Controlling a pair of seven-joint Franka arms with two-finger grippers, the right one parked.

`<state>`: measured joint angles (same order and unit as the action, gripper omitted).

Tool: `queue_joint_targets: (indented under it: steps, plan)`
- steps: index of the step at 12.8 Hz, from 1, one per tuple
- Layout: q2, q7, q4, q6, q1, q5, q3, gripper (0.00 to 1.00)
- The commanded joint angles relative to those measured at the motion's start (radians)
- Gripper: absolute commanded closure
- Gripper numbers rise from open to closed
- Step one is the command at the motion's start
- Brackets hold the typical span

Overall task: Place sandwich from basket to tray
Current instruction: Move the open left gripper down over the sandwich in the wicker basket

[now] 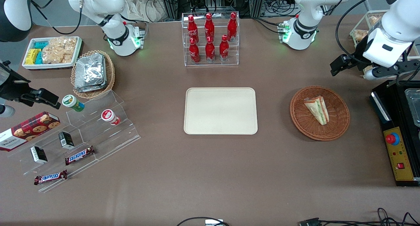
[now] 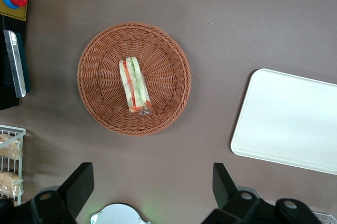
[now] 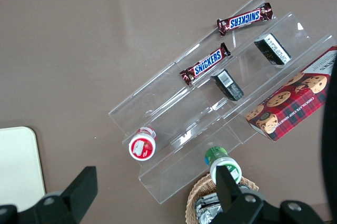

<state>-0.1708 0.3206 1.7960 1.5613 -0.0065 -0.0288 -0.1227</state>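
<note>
A small triangular sandwich (image 1: 317, 110) in clear wrap, with green and red-orange filling, lies inside a round reddish-brown wicker basket (image 1: 338, 124) on the brown desk (image 1: 210, 173). Beside it sits an empty flat cream-beige plastic tray (image 1: 220, 110). The black pincer (image 2: 152, 187) hangs above the desk near the basket, fingers spread wide, holding nothing.

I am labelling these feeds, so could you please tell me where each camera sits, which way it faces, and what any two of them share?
Front view: high, facing both arms, over the whole table; gripper hangs open above the table beside the basket.
Left wrist view: looks down on the sandwich; own fingers show.
Right wrist view: looks down on the snack shelf.
All share the tray.
</note>
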Motion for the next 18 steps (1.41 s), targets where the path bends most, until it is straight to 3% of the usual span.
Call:
queue_joint_targets:
  steps: [1,7,11,18]
  plan:
    - [-0.007,0.036,-0.015,-0.035,0.0,-0.016,-0.002,0.0]
    - [0.004,0.051,-0.03,-0.056,-0.012,-0.01,-0.003,0.0]
    - [0.002,0.06,0.052,-0.02,-0.012,-0.008,-0.003,0.0]
    - [0.023,0.191,0.465,0.468,0.0,0.055,0.005,0.0]
